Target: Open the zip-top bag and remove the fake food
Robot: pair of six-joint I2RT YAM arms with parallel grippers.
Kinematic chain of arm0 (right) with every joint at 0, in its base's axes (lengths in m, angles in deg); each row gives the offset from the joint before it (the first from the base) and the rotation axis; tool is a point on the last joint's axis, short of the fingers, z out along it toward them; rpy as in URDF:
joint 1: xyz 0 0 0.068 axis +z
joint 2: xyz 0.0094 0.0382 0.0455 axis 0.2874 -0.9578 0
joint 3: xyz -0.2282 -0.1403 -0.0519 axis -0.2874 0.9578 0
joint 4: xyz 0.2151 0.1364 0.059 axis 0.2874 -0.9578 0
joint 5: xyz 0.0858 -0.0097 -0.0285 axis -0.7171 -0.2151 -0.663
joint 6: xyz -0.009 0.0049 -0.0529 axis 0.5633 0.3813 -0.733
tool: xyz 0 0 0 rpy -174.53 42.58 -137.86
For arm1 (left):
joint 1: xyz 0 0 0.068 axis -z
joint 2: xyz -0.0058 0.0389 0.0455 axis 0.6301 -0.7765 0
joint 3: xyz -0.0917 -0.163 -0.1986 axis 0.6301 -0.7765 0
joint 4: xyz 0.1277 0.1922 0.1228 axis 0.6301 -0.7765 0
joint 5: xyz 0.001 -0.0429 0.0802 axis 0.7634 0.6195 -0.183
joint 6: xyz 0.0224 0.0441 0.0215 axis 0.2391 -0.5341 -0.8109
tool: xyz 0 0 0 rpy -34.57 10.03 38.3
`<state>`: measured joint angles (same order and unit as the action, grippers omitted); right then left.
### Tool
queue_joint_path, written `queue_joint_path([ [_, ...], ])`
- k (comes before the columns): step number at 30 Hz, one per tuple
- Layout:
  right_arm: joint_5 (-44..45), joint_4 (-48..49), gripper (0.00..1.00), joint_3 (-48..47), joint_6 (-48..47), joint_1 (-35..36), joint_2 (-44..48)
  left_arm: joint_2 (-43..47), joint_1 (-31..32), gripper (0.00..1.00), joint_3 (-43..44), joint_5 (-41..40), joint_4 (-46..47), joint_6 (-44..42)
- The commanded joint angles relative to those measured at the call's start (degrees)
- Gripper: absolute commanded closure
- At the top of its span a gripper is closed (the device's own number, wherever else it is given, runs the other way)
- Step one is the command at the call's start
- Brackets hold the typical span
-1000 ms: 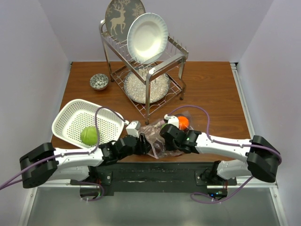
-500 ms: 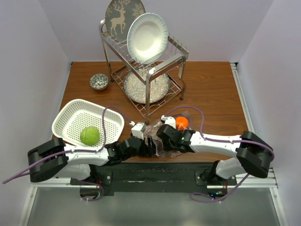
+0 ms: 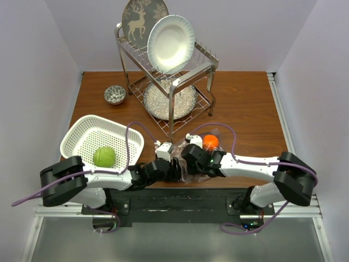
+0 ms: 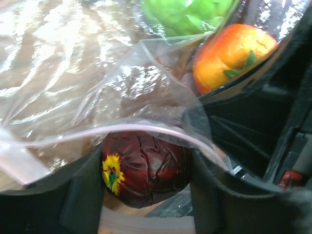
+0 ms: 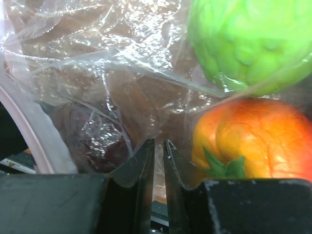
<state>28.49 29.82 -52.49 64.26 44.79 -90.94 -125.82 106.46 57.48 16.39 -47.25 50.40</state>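
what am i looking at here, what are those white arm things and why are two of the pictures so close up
Those are two robot arms bolted at the near edge of a wooden table. The wide picture comes from a fixed camera above and behind them. The two close-ups come from a camera on each wrist, looking along that arm's jaws. The left arm has its jaws against both sides of a dark purple piece at the mouth of the zip-top bag. The right arm pinches the bag's clear plastic between nearly shut jaws. An orange fruit and a bumpy green one show through the plastic. Also on the table: a white basket holding a green ball, a small bowl and a dish rack with plates.
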Motion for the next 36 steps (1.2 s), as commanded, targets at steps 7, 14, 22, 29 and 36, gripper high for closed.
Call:
queue_joint_path([
  [7, 4.43, -0.84, 0.87, 3.57, 1.00, -3.65, 5.25, 11.46, 0.37, 0.67, 0.98, -7.35, -14.07, 1.77],
  [14, 4.25, -1.36, 0.89, 4.19, 0.30, -4.72, 7.45, 21.56, 0.45, 0.73, 1.76, -11.48, -28.05, 6.51],
  [22, 3.90, -2.33, 0.89, 4.01, -0.67, -4.89, 9.65, 30.53, 0.28, 0.76, 8.09, -21.31, -46.17, 9.87],
  [29, 3.38, -3.21, 0.89, 3.84, -1.37, -4.89, 11.76, 34.58, -13.58, 0.70, 12.05, -19.32, -46.09, -0.57],
  [36, 3.11, -4.26, 0.89, 2.87, -2.25, -4.98, 13.52, 29.76, -36.41, 0.69, 13.63, -13.34, -38.10, -7.45],
])
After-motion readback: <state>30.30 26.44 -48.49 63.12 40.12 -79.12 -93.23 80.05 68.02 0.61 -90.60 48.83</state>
